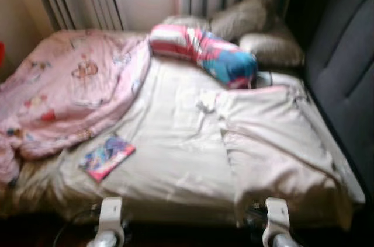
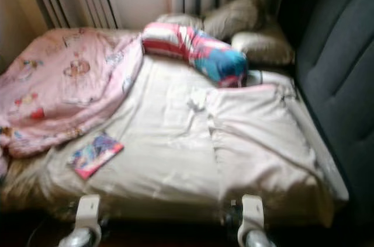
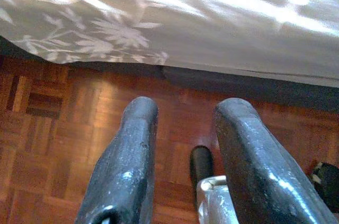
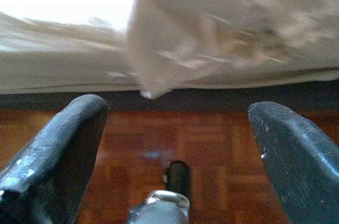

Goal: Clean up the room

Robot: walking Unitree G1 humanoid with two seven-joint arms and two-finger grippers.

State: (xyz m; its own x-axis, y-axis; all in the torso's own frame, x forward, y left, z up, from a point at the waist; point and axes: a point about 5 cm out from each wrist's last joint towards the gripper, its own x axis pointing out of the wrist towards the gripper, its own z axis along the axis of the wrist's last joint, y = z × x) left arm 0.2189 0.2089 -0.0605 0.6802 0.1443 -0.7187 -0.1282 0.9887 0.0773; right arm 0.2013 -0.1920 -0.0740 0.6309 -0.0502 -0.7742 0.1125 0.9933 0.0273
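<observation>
The bed [image 1: 175, 159] is taken as landmark; the robot is stationed at its long side, both arms held low, which is judged a standby posture before any reach. The left gripper [image 3: 183, 128] is seen over parquet floor [image 3: 53, 144] just short of the bed's hanging sheet [image 3: 159, 28], its 2 fingers parted and holding nothing; the right gripper [image 4: 177, 123] is likewise spread wide and unloaded, a drooping corner of the cream cover [image 4: 212, 38] hanging ahead of it. On the bed, a small colourful book [image 1: 107, 156] lies loose near the robot, toward the left side, and is judged the likeliest item to be tidied. A pink quilt [image 1: 70, 89] is bunched over the left side, its edge near the book. A striped bolster [image 1: 201, 51] lies along the far side, with 3 grey pillows [image 1: 257, 31] behind it. A folded cream blanket [image 1: 274, 142] covers the right side. A dark headboard [image 1: 345, 66] flanks the bed's right side. Nothing is seen blocking a reach to the book.
</observation>
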